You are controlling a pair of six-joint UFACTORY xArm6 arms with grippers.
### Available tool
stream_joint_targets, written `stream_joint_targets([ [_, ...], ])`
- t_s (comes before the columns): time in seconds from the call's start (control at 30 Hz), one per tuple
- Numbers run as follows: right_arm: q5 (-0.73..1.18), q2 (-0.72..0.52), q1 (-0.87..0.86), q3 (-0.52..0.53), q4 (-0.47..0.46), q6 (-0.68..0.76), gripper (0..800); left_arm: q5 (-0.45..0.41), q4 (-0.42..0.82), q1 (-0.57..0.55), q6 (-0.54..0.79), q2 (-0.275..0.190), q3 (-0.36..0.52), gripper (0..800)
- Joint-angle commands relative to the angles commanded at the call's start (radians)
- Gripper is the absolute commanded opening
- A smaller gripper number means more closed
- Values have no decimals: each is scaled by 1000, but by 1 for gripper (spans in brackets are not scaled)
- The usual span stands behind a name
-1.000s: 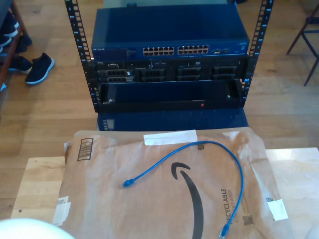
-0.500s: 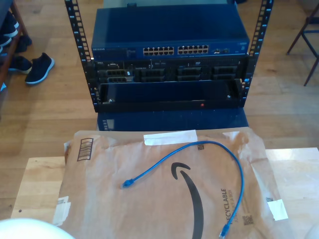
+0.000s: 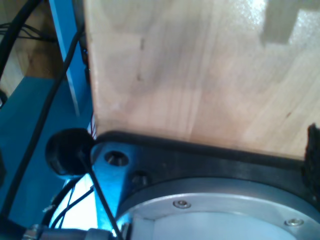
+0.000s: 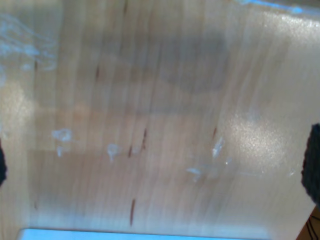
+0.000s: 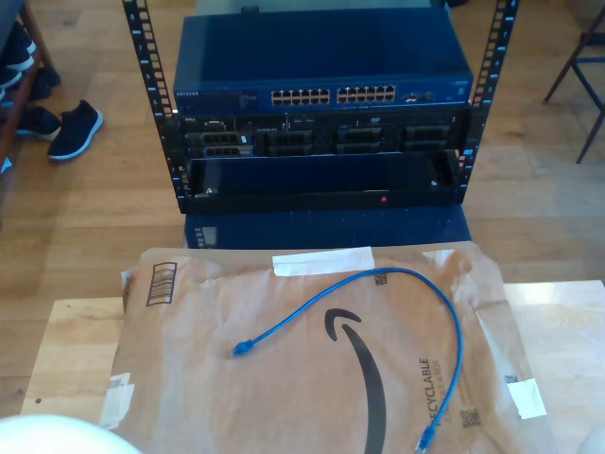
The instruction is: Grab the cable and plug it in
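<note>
The cable (image 5: pixel 378 276) is thin and bright blue and lies in a loose arc on a brown paper mailer (image 5: pixel 236 407) in the exterior view. One plug (image 5: pixel 241 349) rests near the mailer's middle, the other plug (image 5: pixel 424 440) near its front edge. Beyond the table stands a rack with a blue network switch (image 5: pixel 321 80) and its rows of ports (image 5: pixel 331 96). My first gripper (image 3: pixel 157 165) hangs open over bare wood beside a black and silver arm base (image 3: pixel 210 210). My second gripper (image 4: pixel 157 165) is open over bare wooden table (image 4: pixel 160 125), with a dark fingertip (image 4: pixel 312 165) at the picture's edge. Neither gripper holds anything.
The mailer covers most of the wooden table (image 5: pixel 76 350). Dark servers (image 5: pixel 321 140) fill the rack under the switch. Shoes (image 5: pixel 74 128) sit on the floor at the exterior view's upper left, chair legs (image 5: pixel 586 66) at its upper right. Black robot cables (image 3: pixel 50 100) run beside the arm base.
</note>
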Motion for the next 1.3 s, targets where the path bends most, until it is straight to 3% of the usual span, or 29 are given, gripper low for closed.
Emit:
stream_joint_targets([
  [0.6, 32, -40, 3, -28, 0, 49, 799, 28, 5, 0, -2, -6, -14, 800],
  [0.8, 190, -98, 5, -123, 2, 86, 798, 206, 6, -2, -11, -29, -118, 800],
  [0.93, 301, -120, 81, -222, 2, 176, 798, 390, 5, -6, -68, -34, -229, 800],
  [1.0, 301, -126, 161, -239, 8, 265, 798, 437, 3, -34, -120, -58, -258, 800],
  [1.1, 307, -127, 288, -273, 8, 404, 798, 443, 3, -123, -209, -103, -288, 800],
  [1.3, 305, -127, 473, -336, 12, 566, 798, 483, -12, -417, -427, -101, -348, 800],
])
